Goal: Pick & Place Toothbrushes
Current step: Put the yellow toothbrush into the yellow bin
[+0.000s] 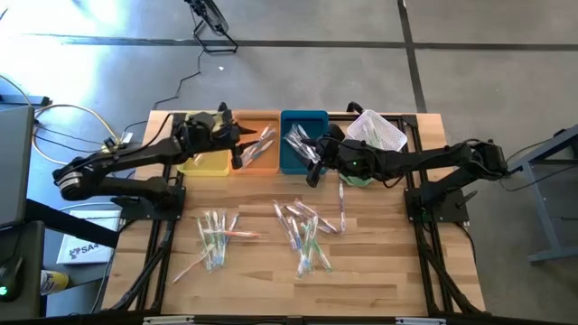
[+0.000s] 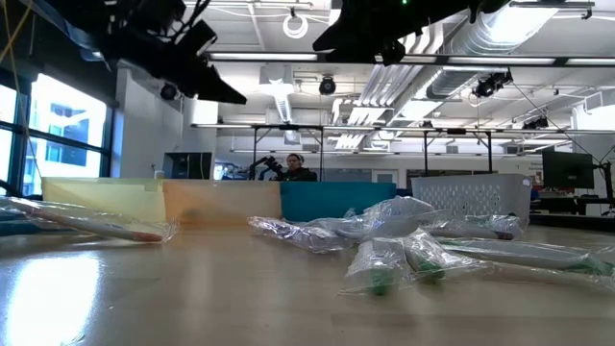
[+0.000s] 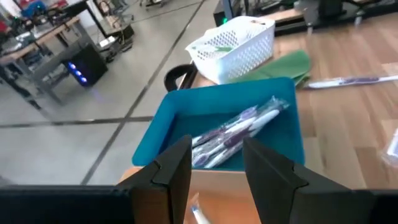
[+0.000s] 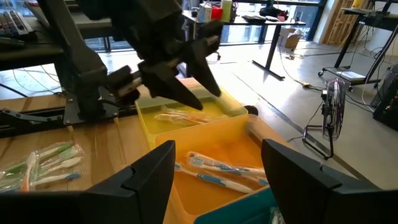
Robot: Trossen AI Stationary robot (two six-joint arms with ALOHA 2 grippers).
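Three trays sit side by side along table's far edge: yellow tray [image 1: 206, 163], orange tray [image 1: 256, 153], blue tray [image 1: 302, 144]. Looks like a colour-sort setup, since each already has wrapped brushes in it: pale ones in yellow, blue-handled in orange, purple-ish in blue. White mesh basket [image 1: 377, 132] beside the blue tray, on a green cloth [image 1: 359, 176].

Left gripper [image 1: 246, 146] hangs over the orange tray, yellow tray just behind it. Fingers [image 3: 175, 167] partway apart, nothing between them; blue tray seen ahead through the gap. Empty, touching nothing.

Right gripper [image 1: 312, 162] hangs at near edge of blue tray, pointing toward the orange one. Fingers [image 4: 151, 172] wide apart, empty; orange tray's brushes directly ahead of it.

Remaining toothbrushes [image 1: 303, 233] loose on table nearer front edge than both grippers: one heap below rt gripper, second heap [image 1: 214, 236] below lt gripper, one stray [image 1: 342, 200] close beside rt gripper. Both heaps well apart from either gripper.

Judgement: both arms btwn a drop and next pick; plenty left to sort.
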